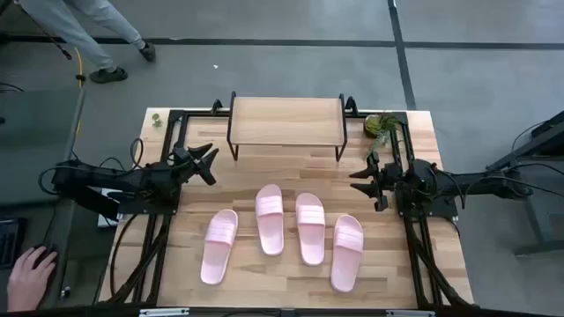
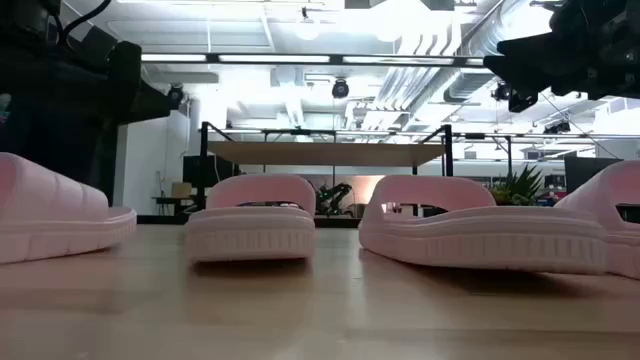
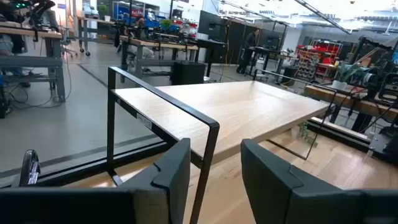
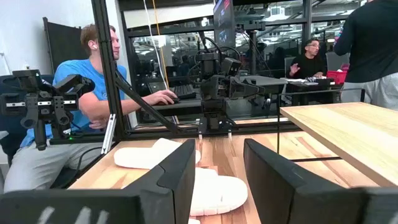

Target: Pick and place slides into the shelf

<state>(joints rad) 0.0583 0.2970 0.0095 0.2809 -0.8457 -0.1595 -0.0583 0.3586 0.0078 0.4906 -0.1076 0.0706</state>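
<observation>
Four slides (image 1: 282,236) are lying in a loose row on the near half of the table (image 1: 414,264), toes pointing toward the shelf (image 1: 285,121), which is standing empty at the far edge. Both arms are waiting off to the sides, above the tabletop. The left gripper (image 1: 208,162) is hovering by the shelf's left end, fingers (image 3: 171,171) parted with nothing between them. The right gripper (image 1: 363,180) is hanging near the shelf's right end, facing inward, its fingers (image 4: 180,171) likewise apart and holding nothing. A person's hand (image 1: 28,275) is resting beyond the table's left side.
</observation>
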